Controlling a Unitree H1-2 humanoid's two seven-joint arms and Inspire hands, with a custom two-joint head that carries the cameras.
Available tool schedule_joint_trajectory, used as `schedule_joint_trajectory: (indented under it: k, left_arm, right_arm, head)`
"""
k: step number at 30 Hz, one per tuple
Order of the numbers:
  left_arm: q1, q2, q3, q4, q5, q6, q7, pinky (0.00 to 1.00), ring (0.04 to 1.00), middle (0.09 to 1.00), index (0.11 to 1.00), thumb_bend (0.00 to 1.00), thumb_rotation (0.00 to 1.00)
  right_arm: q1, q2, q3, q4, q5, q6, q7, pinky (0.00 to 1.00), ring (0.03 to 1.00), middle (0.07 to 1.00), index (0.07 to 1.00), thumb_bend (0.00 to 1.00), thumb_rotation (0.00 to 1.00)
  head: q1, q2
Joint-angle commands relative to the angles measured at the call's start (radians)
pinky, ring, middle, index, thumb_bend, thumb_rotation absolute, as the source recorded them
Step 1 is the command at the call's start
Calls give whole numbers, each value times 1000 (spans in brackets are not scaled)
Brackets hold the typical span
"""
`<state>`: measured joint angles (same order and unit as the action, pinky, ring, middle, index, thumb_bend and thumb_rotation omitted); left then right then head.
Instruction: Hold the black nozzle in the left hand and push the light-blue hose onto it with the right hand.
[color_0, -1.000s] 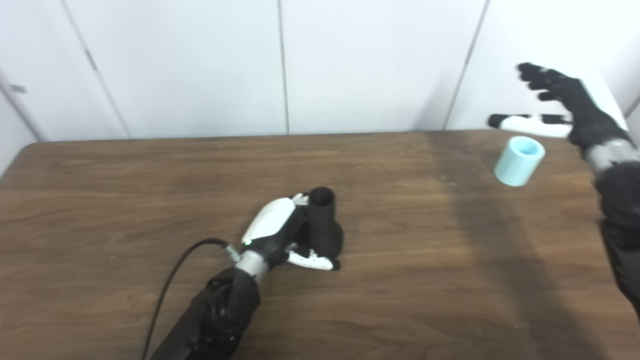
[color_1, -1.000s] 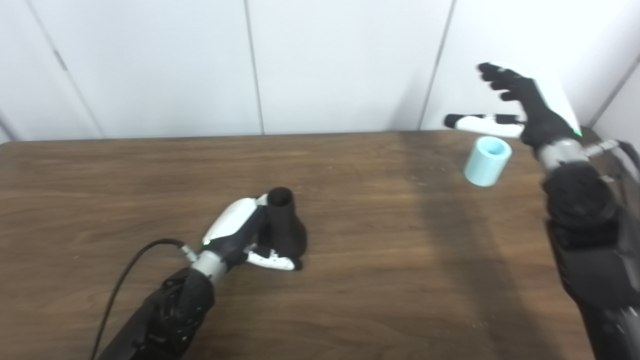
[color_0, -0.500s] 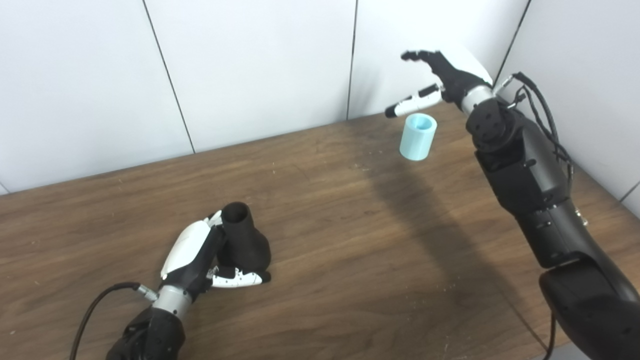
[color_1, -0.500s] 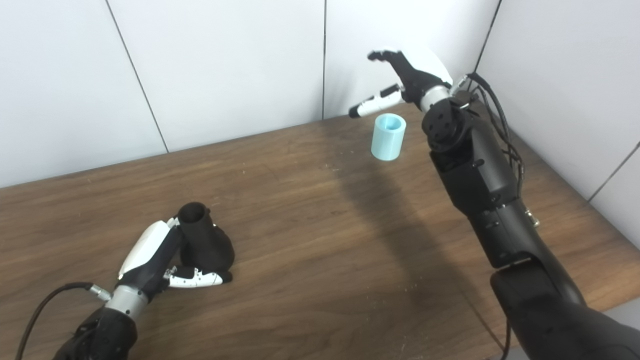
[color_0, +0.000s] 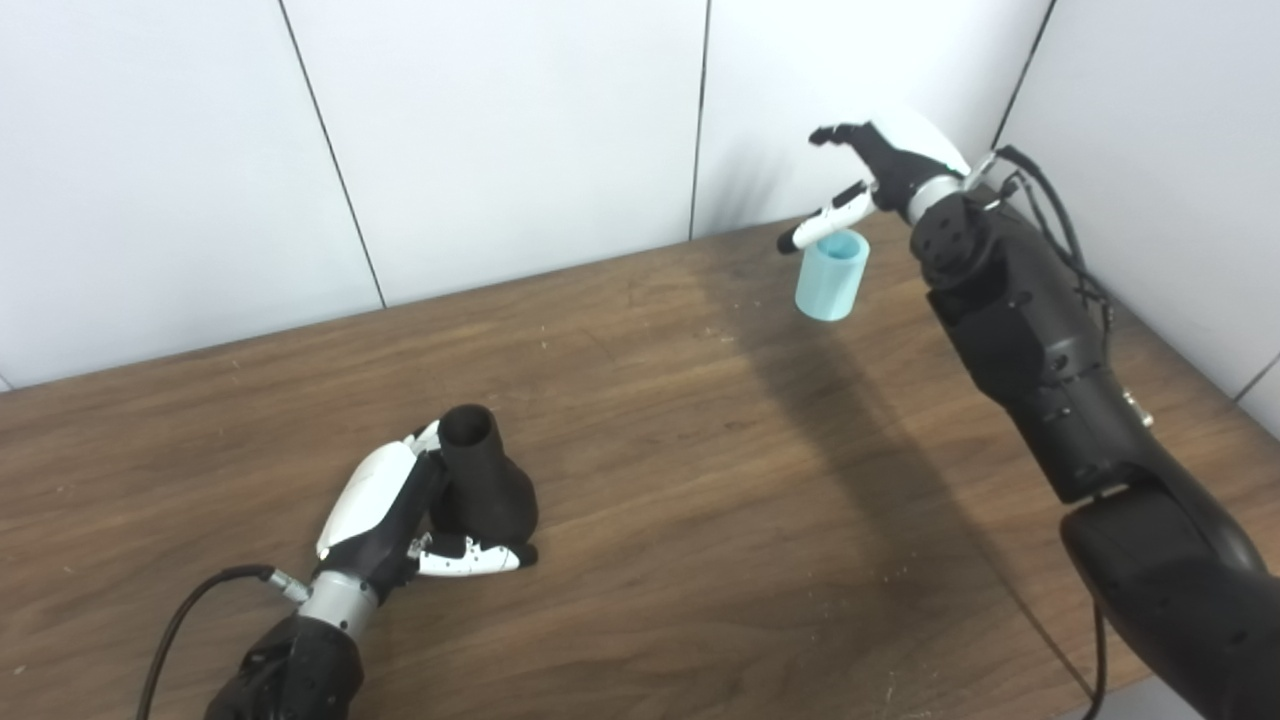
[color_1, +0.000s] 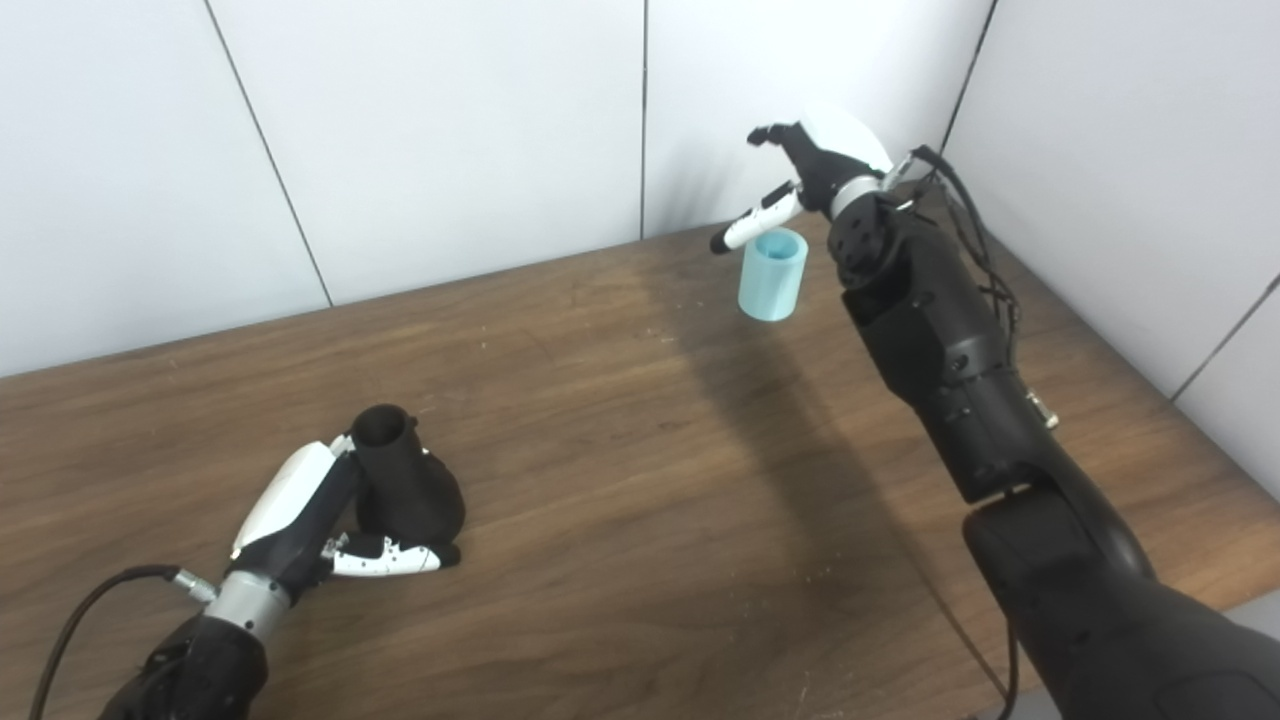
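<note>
Two hands in play: our left hand (color_0: 385, 510) is wrapped around the black nozzle (color_0: 480, 480), standing upright on the wooden table (color_0: 700, 520). Our right hand (color_0: 880, 165) hovers with fingers spread, empty, over the light-blue hose (color_0: 831, 275) standing near the table's far edge.

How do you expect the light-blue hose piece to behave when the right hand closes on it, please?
The light-blue hose is a short, open tube standing on end on the table, so a sideways nudge from the open right hand could probably tip it, and it may then roll. It looks hollow, so likely light. Whether it squashes, I cannot tell.
</note>
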<state>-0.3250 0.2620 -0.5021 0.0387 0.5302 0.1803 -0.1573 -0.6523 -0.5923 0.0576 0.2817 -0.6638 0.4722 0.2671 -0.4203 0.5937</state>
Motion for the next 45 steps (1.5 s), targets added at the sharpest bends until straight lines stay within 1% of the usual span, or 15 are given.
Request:
schedule_joint_trajectory:
  k: [1,5,8,10,14,16,18,22,26,29,33,39,41,42,45]
  left_arm:
    - [96,61,-39,150,47,76,-90,1000,1000,915,481,524,48]
    - [98,58,-39,148,45,80,-89,1000,1000,916,481,524,48]
    - [100,58,-39,145,46,83,-87,1000,1000,916,481,524,48]
    - [102,57,-39,144,47,83,-86,1000,1000,916,481,524,48]
    - [106,56,-40,141,47,88,-86,1000,1000,916,481,524,48]
    - [107,54,-40,145,47,87,-84,1000,1000,916,481,524,48]
    - [107,53,-39,148,45,86,-83,1000,1000,916,481,524,47]
    - [102,56,-35,143,39,92,-90,1000,1000,916,480,524,47]
    - [101,57,-34,137,39,91,-91,1000,1000,916,480,524,47]
    - [101,57,-34,134,40,89,-89,1000,1000,916,481,524,47]
    - [101,56,-34,144,38,78,-83,1000,1000,913,482,524,47]
    - [97,50,-34,150,34,77,-83,1000,1000,913,482,524,48]
    - [95,47,-33,152,32,79,-83,1000,1000,913,482,524,48]
    - [94,47,-33,152,30,79,-84,1000,1000,913,482,524,48]
    - [96,49,-31,155,28,76,-82,1000,1000,913,482,524,48]
  right_arm:
    - [-97,-56,13,3,-25,-15,-30,926,943,910,860,902,268]
    - [-133,-63,58,60,-24,-7,4,925,939,911,866,922,267]
    - [-165,-60,71,98,-44,-3,60,895,929,911,868,940,255]
    - [-180,-55,68,111,-68,-3,99,840,917,908,870,954,244]
    - [-219,-47,46,112,-149,-2,227,761,898,896,869,974,235]
    - [-239,-43,36,113,-198,-2,284,745,891,889,863,981,225]
    - [-252,-35,29,121,-235,-2,314,740,889,882,860,983,217]
    - [-280,-27,56,164,-285,-3,346,748,881,860,859,976,197]
    - [-298,-26,74,194,-307,-3,365,784,923,898,855,971,183]
    - [-316,-34,101,220,-318,-3,379,812,957,933,848,975,173]
    - [-328,-36,128,235,-338,-3,402,830,970,947,833,981,140]
    - [-318,-38,158,222,-360,-3,427,829,965,948,813,981,122]
    - [-311,-43,180,227,-357,-3,424,825,940,938,797,981,114]
    - [-306,-46,188,228,-354,-3,422,806,914,924,788,980,112]
    - [-292,-51,203,236,-342,-3,408,785,915,926,789,983,119]
  head:
    - [3,1]
    - [6,3]
    - [10,7]
    - [14,9]
    - [18,13]
    - [19,14]
    - [21,16]
    - [24,19]
    - [25,20]
    - [25,21]
    - [21,24]
    - [24,23]
    - [26,24]
    - [28,25]
    - [30,25]
